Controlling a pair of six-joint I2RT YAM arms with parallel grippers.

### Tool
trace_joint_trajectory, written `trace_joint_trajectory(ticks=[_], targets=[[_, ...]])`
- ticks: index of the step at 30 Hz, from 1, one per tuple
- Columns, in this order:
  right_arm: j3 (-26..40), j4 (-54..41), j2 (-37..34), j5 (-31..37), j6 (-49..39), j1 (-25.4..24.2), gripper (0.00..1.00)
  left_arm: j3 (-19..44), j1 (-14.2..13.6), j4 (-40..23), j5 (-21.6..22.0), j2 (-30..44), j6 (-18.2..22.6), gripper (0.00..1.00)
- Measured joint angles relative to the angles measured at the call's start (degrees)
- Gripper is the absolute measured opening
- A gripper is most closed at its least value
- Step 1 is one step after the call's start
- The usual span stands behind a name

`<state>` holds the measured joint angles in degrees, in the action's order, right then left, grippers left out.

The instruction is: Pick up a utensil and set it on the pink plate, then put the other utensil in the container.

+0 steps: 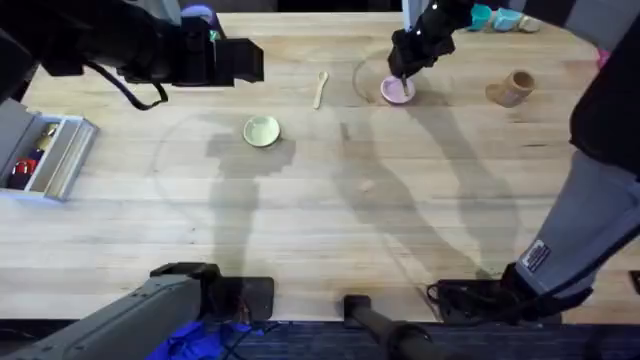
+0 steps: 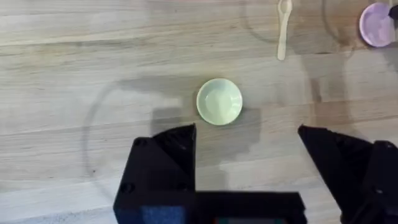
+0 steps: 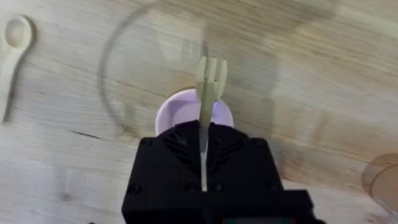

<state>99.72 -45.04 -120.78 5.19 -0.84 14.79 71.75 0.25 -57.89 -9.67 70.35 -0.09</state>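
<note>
At the left edge of the overhead frame you see a grey tray (image 1: 48,155) resting on the pale wooden table (image 1: 320,240). The left gripper (image 2: 247,152) hangs at upper left of the overhead frame, fingers apart and empty; in its wrist view the yellow-green dish (image 2: 219,101) lies between and beyond the fingers. In the overhead frame that dish sits left of centre.

The wooden spoon (image 1: 320,87) lies flat on the table at upper centre, apart from the dish and the plate. Just right of it, the right gripper (image 3: 204,152) is over the pink plate (image 1: 397,91), fingers closed on the handle of the wooden fork (image 3: 209,84). The fork tines extend past the plate's far rim in the wrist view.

At upper right, the tan container (image 1: 511,88) stands upright, well apart from the plate. Small teal and cream cups (image 1: 497,19) stand at the table's far edge. Faint ring marks and arm shadows cross the tabletop.
</note>
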Motion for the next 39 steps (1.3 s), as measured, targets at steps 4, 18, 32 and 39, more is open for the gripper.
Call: trace_joint_trajectory(ticks=[4,18,32,39], targets=[[0.0,0.0,-1.0,0.0,0.0,0.0,0.033,0.0,0.0,0.0,0.0,0.0,0.0,0.993],[0.0,-0.1,-1.1,0.0,0.4,0.2,0.034,0.0,0.0,0.0,0.0,0.0,0.0,0.994],[0.0,-1.3,-1.1,0.0,0.4,0.2,0.034,0.0,0.0,0.0,0.0,0.0,0.0,0.994],[0.0,-1.3,-1.1,0.0,0.4,0.2,0.035,0.0,0.0,0.0,0.0,0.0,0.0,0.993]])
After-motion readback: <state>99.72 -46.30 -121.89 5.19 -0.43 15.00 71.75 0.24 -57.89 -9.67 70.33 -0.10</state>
